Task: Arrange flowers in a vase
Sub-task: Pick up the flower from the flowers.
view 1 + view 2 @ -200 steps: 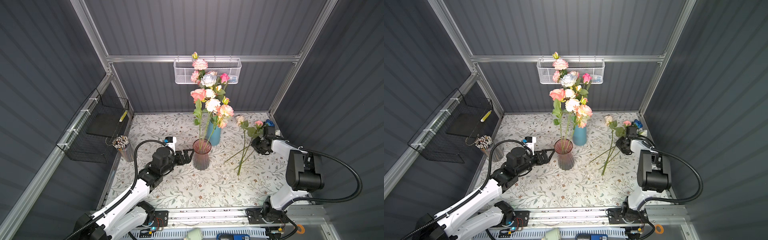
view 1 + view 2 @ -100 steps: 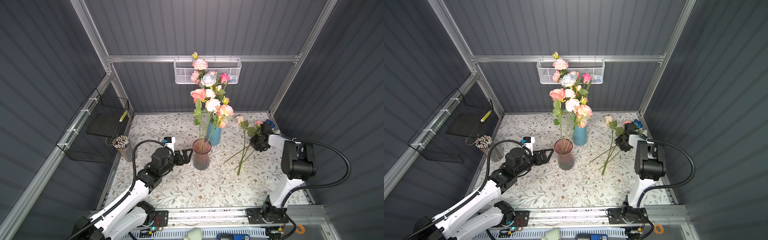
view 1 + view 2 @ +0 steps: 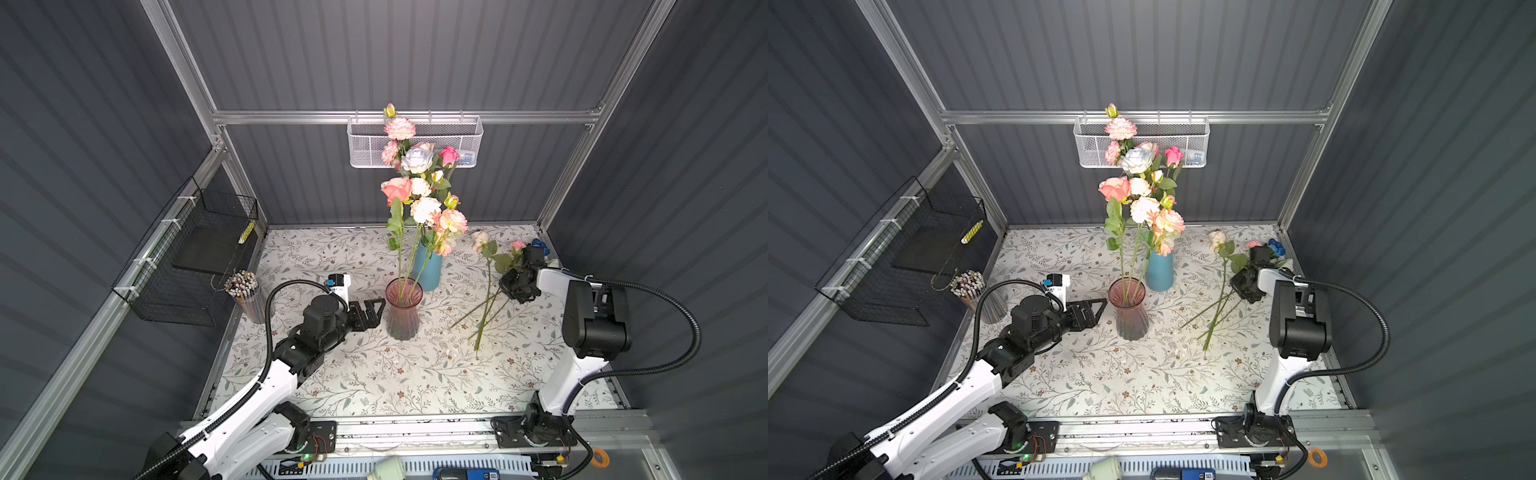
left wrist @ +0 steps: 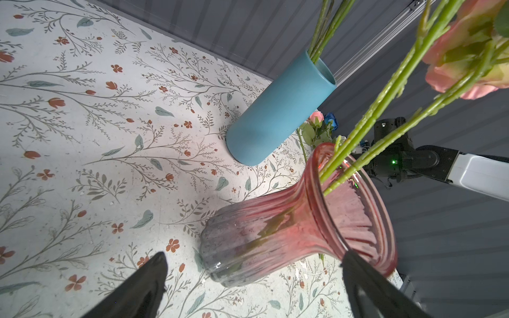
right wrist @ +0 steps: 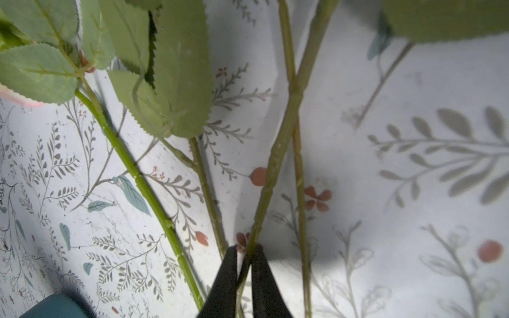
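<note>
Flowers (image 3: 395, 190) in pink vase (image 3: 402, 318), others loose on tabletop (image 3: 374, 382) — right hand (image 5: 244, 256) pinched on one stem (image 5: 278, 148), left hand (image 3: 374, 312) spread, empty.

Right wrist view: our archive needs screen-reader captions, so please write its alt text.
The right claw is shut on one green stem above the floral-print table. More stems and serrated leaves fill the view beside it.

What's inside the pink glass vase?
A few green flower stems stand in the pink glass vase, leaning on its rim. Through the ribbed glass their lower ends blur, and the vase bottom cannot be made out.
</note>
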Robot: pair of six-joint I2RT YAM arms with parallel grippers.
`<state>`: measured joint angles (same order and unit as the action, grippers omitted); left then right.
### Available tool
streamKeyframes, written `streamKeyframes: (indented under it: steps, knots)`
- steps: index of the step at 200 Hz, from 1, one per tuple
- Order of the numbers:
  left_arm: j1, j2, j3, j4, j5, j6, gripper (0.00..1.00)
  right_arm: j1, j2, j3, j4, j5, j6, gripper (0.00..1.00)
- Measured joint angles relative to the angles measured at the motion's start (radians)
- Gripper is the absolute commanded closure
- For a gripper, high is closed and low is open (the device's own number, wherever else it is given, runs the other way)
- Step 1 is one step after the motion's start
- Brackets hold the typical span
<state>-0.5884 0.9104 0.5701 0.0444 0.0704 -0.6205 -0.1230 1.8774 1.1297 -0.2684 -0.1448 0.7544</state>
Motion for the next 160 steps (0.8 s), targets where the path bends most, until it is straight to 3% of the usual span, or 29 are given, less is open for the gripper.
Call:
streamKeyframes:
  steps: [109,160]
  knots:
    - [0.000,-0.018,0.048,-0.057,-0.001,0.008,0.01,0.000,-0.331,-0.208,0.141,-0.107,0.098,0.90]
    - [0.000,-0.034,0.060,-0.085,-0.004,0.008,0.01,0.000,-0.457,-0.266,0.197,-0.225,0.106,0.91]
